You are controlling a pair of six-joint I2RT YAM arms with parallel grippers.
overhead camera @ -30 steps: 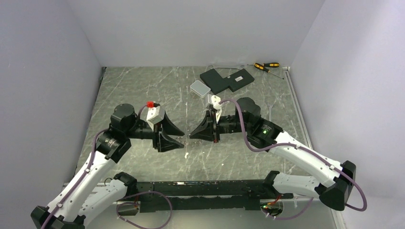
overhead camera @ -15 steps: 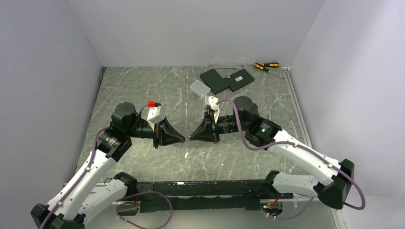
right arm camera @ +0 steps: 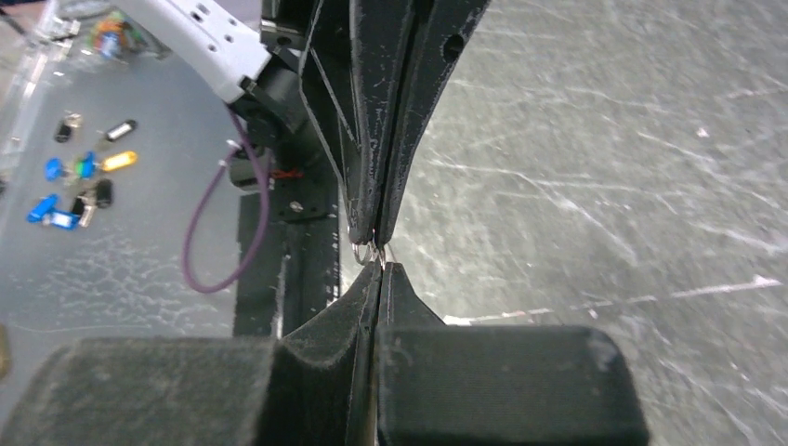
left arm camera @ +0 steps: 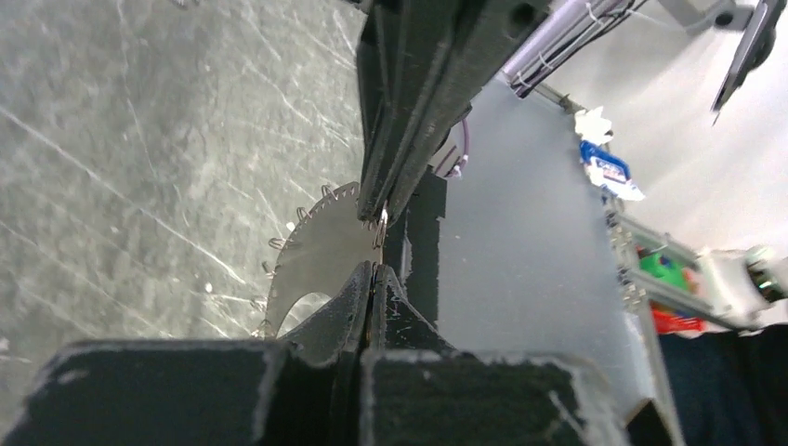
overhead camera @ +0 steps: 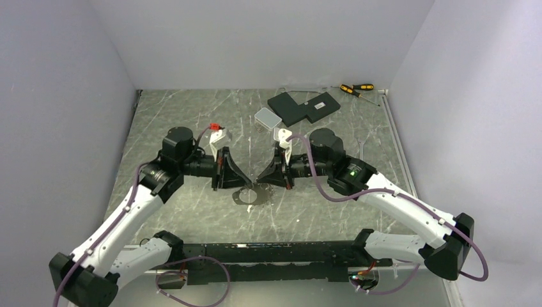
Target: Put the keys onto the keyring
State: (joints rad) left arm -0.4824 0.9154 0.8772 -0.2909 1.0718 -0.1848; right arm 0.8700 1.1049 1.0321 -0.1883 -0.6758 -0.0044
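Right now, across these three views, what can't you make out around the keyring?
- Top view: the black fingers of the left claw and right claw cover where they meet the flat grey keyring; which one pinches it is hidden.
- Left wrist view: that claw's own fingers cut off the ring's near part.
- Same view: tiny silvery bits on the ring's edge, too blurred to call keys.

The surface (overhead camera: 192,121) is dark grey-green, veined white like marble. The left tool (overhead camera: 248,185) and right tool (overhead camera: 258,181) are black. The left arm (overhead camera: 121,224) and right arm (overhead camera: 409,208) are white with black joints; their cables (overhead camera: 317,182) are purple. The screwdrivers (overhead camera: 356,87) have yellow-and-black handles. The small box (overhead camera: 267,118) is white.
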